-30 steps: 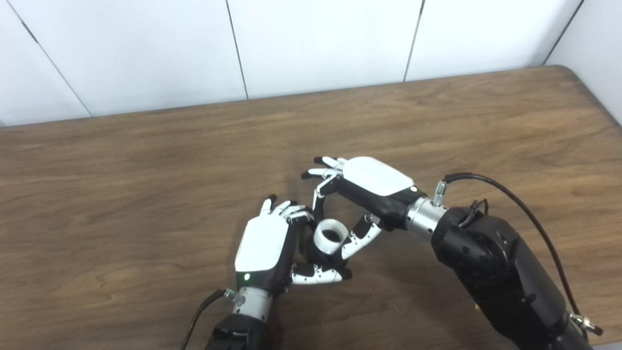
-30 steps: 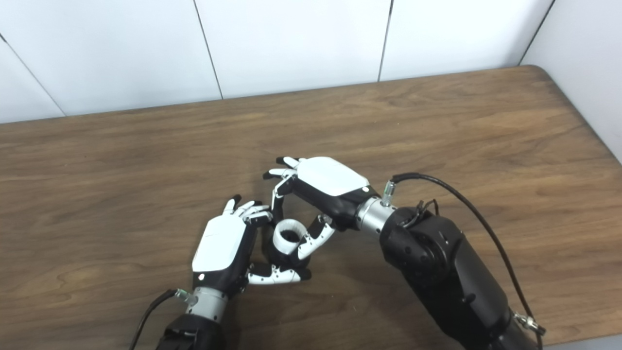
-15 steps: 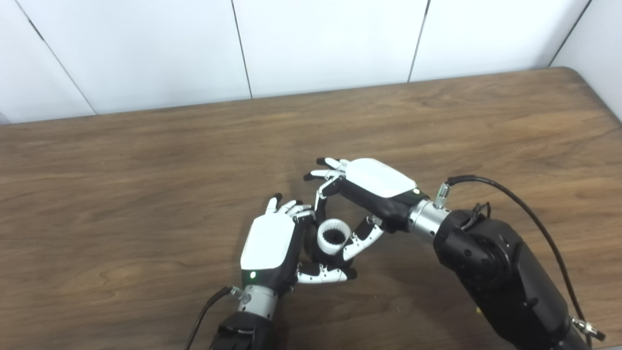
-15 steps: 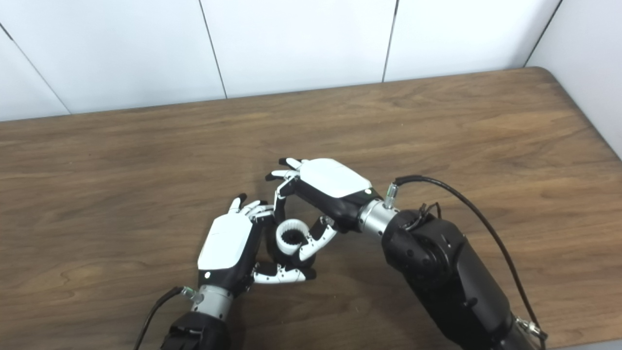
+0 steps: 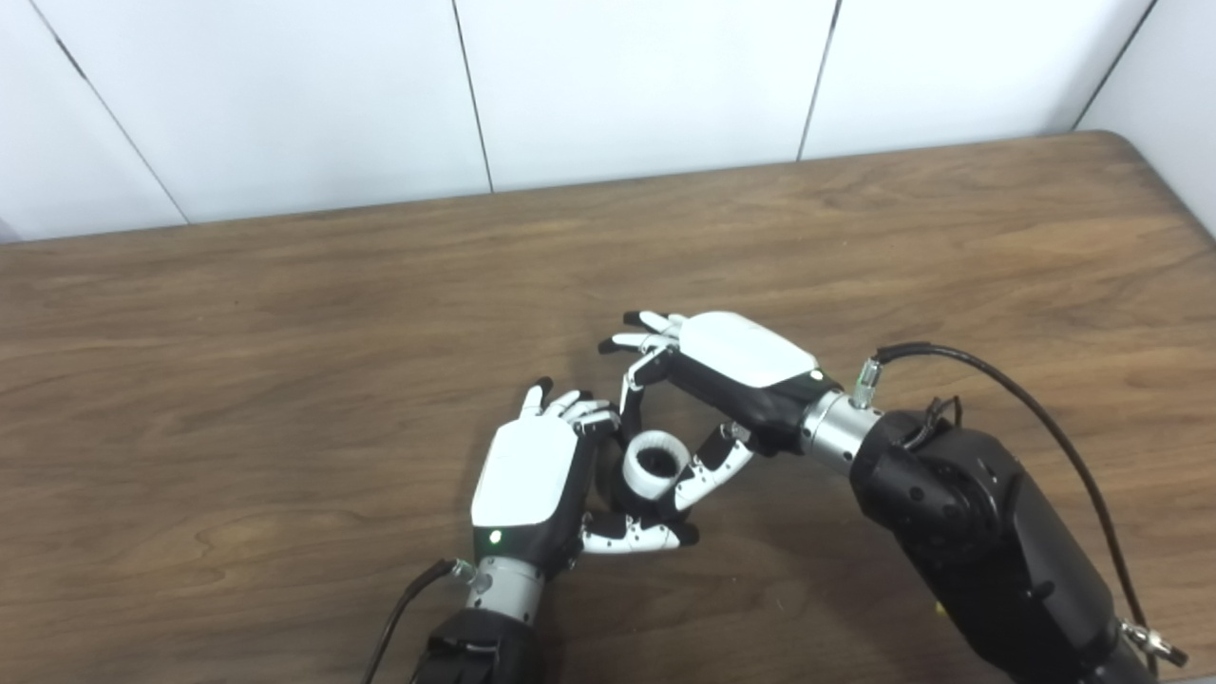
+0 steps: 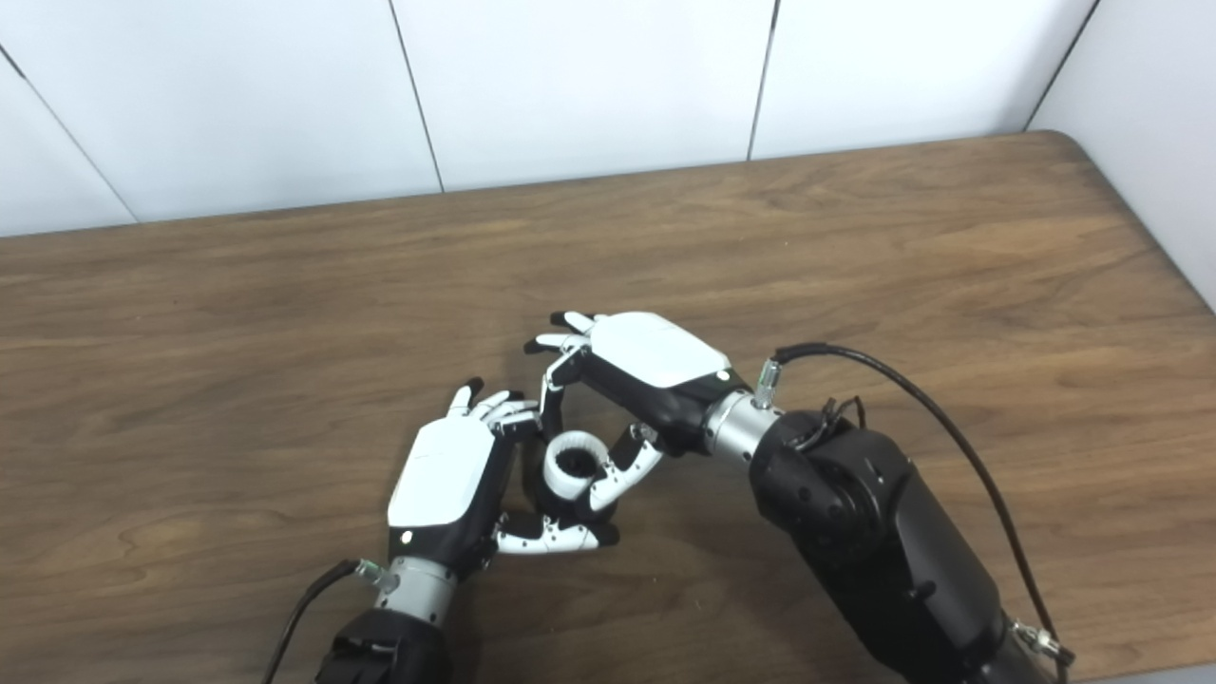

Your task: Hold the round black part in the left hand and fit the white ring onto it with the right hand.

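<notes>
The white ring [image 5: 655, 465] sits just below the centre of the frame, low over the wooden table [image 5: 285, 313], with its opening facing up and a dark hollow showing inside. It rests on top of the round black part [image 5: 619, 484], of which only a dark sliver shows below and to the left of the ring; how far the ring is seated cannot be told.

The left hand [image 5: 532, 475] lies to the left of the ring, its white back turned up and its palm facing right toward the part. Its fingers [image 5: 570, 407] curl around the far side of the part and its thumb [image 5: 632, 538] reaches across beneath it, so the hand is closed on the black part. Its forearm enters from the bottom edge, left of centre.

The right hand [image 5: 708, 399] comes in from the right and arches over the ring, white back up, wrist tilted down to the left. One finger [image 5: 629, 407] drops to the ring's upper left edge and the thumb [image 5: 708, 467] presses its right side, pinching the ring; the other fingers point away toward the upper left, spread and holding nothing. Its black forearm [image 5: 978, 541] runs to the lower right corner, with a black cable [image 5: 1026, 408] looping above it.
</notes>
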Tool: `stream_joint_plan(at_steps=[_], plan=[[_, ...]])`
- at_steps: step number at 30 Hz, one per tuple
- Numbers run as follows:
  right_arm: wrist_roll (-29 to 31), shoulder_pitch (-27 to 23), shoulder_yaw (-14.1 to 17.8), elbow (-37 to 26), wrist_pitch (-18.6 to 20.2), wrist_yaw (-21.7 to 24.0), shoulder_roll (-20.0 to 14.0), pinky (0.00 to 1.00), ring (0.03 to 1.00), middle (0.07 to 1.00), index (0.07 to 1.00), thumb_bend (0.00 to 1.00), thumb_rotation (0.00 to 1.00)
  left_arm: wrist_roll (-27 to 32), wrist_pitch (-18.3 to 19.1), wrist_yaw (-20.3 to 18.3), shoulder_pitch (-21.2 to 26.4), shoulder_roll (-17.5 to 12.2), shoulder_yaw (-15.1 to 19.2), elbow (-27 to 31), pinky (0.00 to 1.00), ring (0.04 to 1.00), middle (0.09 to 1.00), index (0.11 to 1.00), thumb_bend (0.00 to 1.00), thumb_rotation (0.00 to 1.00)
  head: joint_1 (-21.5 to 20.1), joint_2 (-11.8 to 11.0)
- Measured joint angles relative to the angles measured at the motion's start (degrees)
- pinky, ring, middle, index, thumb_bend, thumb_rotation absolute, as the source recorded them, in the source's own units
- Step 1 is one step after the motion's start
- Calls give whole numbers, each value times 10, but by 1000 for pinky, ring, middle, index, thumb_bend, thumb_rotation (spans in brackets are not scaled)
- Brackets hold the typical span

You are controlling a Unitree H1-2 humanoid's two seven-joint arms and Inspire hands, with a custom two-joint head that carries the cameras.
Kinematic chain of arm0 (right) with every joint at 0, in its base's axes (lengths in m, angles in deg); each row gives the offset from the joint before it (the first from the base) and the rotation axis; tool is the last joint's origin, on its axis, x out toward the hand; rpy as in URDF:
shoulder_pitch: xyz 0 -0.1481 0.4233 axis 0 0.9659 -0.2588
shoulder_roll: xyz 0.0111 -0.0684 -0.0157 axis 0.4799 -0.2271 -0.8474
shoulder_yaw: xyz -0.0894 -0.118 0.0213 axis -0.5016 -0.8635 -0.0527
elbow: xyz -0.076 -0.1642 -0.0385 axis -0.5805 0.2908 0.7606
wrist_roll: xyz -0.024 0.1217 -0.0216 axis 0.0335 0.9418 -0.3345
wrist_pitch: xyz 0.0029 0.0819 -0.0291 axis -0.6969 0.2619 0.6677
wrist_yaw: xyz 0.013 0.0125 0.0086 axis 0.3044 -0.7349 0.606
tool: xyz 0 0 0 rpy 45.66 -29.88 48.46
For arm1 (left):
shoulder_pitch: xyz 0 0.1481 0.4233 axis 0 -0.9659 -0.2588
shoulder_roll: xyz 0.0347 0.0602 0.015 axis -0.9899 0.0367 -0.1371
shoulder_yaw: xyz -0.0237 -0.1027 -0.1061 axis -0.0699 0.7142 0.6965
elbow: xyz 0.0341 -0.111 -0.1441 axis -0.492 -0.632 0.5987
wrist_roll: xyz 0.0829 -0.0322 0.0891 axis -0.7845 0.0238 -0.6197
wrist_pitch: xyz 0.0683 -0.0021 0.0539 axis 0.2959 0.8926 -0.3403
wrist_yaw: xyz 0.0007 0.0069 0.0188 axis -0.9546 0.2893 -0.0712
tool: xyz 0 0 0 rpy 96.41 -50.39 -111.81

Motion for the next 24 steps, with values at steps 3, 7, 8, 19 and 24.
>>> stream_joint_plan(at_steps=[3,7,8,19,24], plan=[[0,0,0,0,0,1,0,1000,1000,944,616,844,271,1,0,0,0,1,0,0,1000,878,766,482,524,51,-1,0],[-3,0,1,2,0,3,-1,1000,1000,958,686,971,313,1,0,-1,0,1,0,0,1000,876,765,481,524,52,-2,-1],[-4,0,1,2,0,3,-1,1000,1000,961,699,989,309,1,0,-1,0,1,0,0,1000,877,767,481,524,52,-2,-1],[-12,-1,3,2,1,9,-1,1000,1000,966,736,1000,313,0,0,-2,1,1,0,0,1000,881,771,482,524,52,-4,-1],[-14,-1,5,2,1,10,0,1000,1000,967,740,1000,308,1,0,-2,1,1,0,0,1000,883,771,482,524,52,-4,-3]])
